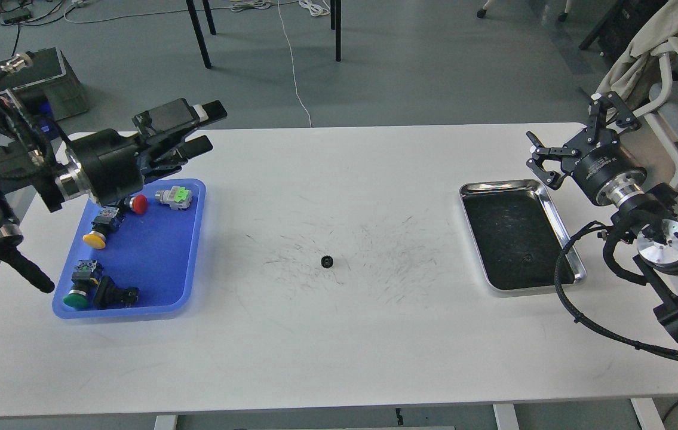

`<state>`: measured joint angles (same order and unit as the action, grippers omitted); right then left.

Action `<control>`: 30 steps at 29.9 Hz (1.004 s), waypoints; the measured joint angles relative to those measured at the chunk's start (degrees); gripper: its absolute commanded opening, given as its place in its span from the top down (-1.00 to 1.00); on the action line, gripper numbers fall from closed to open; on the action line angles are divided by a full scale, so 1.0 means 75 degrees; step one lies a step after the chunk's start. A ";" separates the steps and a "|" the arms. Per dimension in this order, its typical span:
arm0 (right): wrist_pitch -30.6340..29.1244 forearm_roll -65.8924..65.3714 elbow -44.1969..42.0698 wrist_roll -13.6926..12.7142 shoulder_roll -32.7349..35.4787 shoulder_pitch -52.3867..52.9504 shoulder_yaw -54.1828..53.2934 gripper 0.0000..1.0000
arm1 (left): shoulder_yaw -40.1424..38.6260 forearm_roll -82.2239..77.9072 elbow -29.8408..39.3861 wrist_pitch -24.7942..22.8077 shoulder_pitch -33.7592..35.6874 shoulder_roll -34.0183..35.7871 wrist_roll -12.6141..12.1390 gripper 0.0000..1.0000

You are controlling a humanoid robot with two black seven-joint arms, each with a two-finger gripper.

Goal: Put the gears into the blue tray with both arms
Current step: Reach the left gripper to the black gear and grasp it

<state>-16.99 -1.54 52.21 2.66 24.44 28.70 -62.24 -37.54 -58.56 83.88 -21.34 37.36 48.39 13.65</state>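
One gear [327,261], a tiny black toothed ring, lies alone on the white table [339,346] near its middle. The blue tray [159,263] sits at the left and holds several coloured-capped push-button switches. My left gripper [207,126] hovers over the tray's far end, pointing right, open and empty, well left of the gear. My right gripper [571,132] hangs open and empty above the table's far right edge, just beyond the steel tray [561,224]. A small dark speck [528,258] on the steel tray's floor could be another gear; I cannot tell.
Red [140,204], green-white [175,196], yellow [95,239], green [77,298] and black [115,294] switches lie in the blue tray. A chair [667,65] with draped cloth stands off the right side. A grey crate [28,71] sits on the floor far left.
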 measured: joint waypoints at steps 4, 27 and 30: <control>-0.0149 0.0028 -0.0110 0.0009 0.0041 -0.0300 -0.0279 -0.95 | 0.0293 -0.1636 0.0217 0.0289 0.0002 -0.0350 -0.0079 -0.97; -0.0164 0.0647 -0.0806 0.0006 -0.0019 -0.0493 -0.0364 -0.95 | 0.1934 -0.8858 -0.1444 0.2274 -0.0451 -0.3738 -0.1189 -0.91; -0.0182 0.0639 -0.0875 0.0008 0.0002 -0.0479 -0.0337 -0.95 | 0.1936 -0.8860 -0.1835 0.2384 -0.0652 -0.3994 -0.1290 -0.91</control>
<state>-18.35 3.25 45.65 2.72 24.46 25.10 -64.77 -23.02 -125.01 70.12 -3.45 32.46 18.43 3.98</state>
